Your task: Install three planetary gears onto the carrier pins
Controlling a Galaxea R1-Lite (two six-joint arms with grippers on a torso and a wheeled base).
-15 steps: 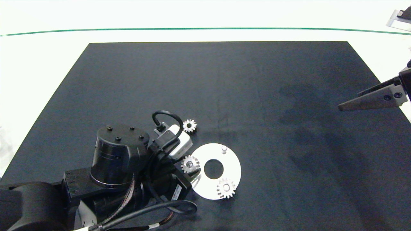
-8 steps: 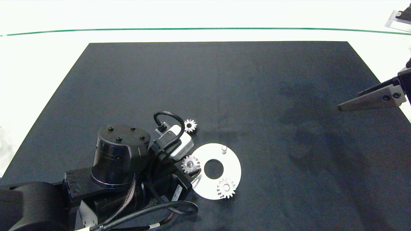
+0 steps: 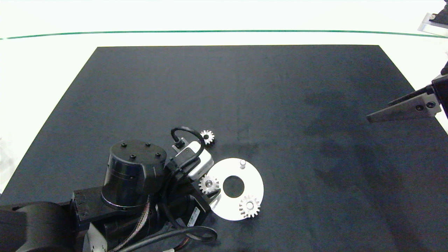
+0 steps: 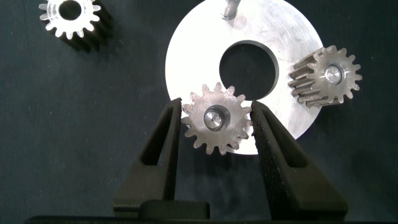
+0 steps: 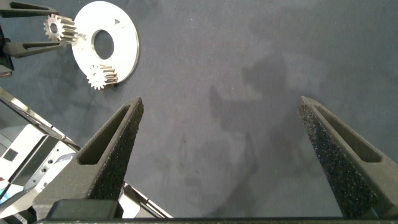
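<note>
A dark mat (image 3: 238,98) covers most of the white worktop (image 3: 42,70). The left arm (image 3: 133,175) reaches in from about 8 o'clock of the mat, and its claw (image 4: 214,124) hangs over the 9 o'clock rim of the disc (image 3: 255,183). The right claw (image 3: 402,110) is parked at the mat's 3 o'clock edge, well apart from the parts, its fingers spread wide and holding nothing.

The white disc lies flat on the mat, at about 6 o'clock of the mat's centre, with a large round hole in its middle. One gear (image 4: 216,119) is over a pin at the disc's 9 o'clock edge, not yet seated, the pin's end showing in its bore; the left claw's two fingers stand on either side of it, right at its teeth, though I cannot tell whether they press on it. A second gear (image 3: 249,206) sits on the pin at 5 o'clock. The third gear (image 3: 207,137) lies loose on the mat at 11 o'clock of the disc, just beyond the arm's wrist camera (image 3: 197,161). The pin (image 3: 242,163) at 1 o'clock stands bare
</note>
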